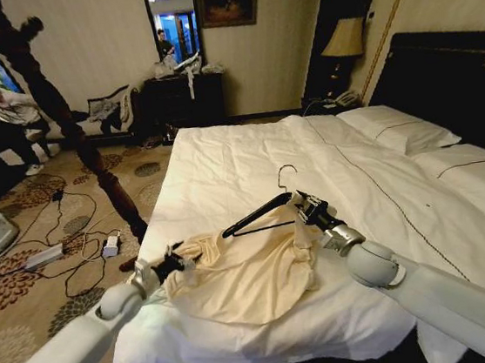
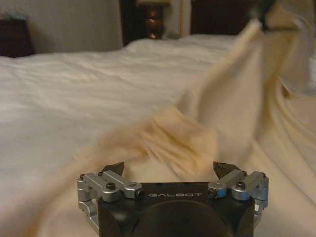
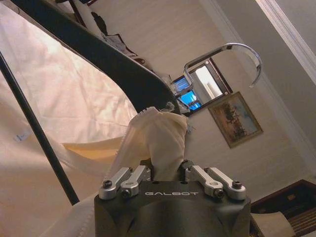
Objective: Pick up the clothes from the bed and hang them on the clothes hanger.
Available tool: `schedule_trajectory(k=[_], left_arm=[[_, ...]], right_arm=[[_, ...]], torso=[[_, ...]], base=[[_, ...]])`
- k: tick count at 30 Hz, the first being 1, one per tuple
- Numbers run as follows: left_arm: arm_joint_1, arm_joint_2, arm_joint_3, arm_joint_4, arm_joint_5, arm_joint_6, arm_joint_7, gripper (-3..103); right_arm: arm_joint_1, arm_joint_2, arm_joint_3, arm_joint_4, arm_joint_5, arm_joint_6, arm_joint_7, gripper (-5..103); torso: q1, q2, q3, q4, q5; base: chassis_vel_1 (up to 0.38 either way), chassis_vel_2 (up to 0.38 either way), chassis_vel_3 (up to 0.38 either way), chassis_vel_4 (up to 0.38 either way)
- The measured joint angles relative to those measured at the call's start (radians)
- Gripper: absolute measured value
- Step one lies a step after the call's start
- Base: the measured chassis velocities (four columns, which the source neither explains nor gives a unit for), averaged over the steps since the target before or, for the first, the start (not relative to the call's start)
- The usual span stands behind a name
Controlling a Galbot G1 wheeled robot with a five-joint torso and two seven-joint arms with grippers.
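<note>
Left end effector (image 1: pixel 178 261) spread wide, low; right end effector (image 1: pixel 302 207) clamped, raised.

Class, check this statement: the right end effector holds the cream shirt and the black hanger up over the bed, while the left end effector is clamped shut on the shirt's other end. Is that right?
Not quite. The left end effector is open, its fingers spread with the shirt lying between them, as the left wrist view shows. The right end effector does hold shirt and hanger over the bed.

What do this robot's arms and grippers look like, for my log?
Both arms have smooth pale grey-white shells. The left gripper and right gripper share a black body lettered GALBOT, silver metal finger links with dark screws, and dark fingertips.
</note>
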Motion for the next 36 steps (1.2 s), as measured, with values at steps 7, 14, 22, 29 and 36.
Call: schedule_trajectory(k=[7, 14, 22, 29, 36], left_arm=[[0.138, 0.011, -0.039, 0.004, 0.049, -0.053, 0.030, 100], [0.209, 0.028, -0.078, 0.002, 0.097, -0.075, 0.034, 99], [0.171, 0.028, -0.110, -0.103, 0.130, -0.080, -0.028, 99], [0.040, -0.011, -0.019, -0.124, 0.127, -0.043, -0.120, 98], [-0.073, -0.054, 0.131, -0.069, 0.132, -0.026, -0.137, 97]], right_arm=[[-0.003, 0.000, 0.002, -0.001, 0.005, 0.002, 0.003, 23], [-0.013, 0.001, 0.011, 0.004, 0.005, 0.003, 0.007, 23], [-0.017, 0.008, 0.015, 0.000, 0.002, 0.003, 0.009, 23], [-0.018, 0.009, 0.015, -0.002, 0.002, 0.003, 0.009, 23], [-0.014, 0.006, 0.012, -0.005, 0.008, 0.002, 0.009, 23]], torso=[[0.000, 0.000, 0.000, 0.0000, -0.0001], [0.000, 0.000, 0.000, 0.0000, -0.0002], [0.000, 0.000, 0.000, -0.0001, 0.0003], [0.000, 0.000, 0.000, -0.0002, 0.0001], [0.000, 0.000, 0.000, 0.0000, -0.0001]], base=[[0.000, 0.000, 0.000, 0.000], [0.000, 0.000, 0.000, 0.000], [0.000, 0.000, 0.000, 0.000], [0.000, 0.000, 0.000, 0.000], [0.000, 0.000, 0.000, 0.000]])
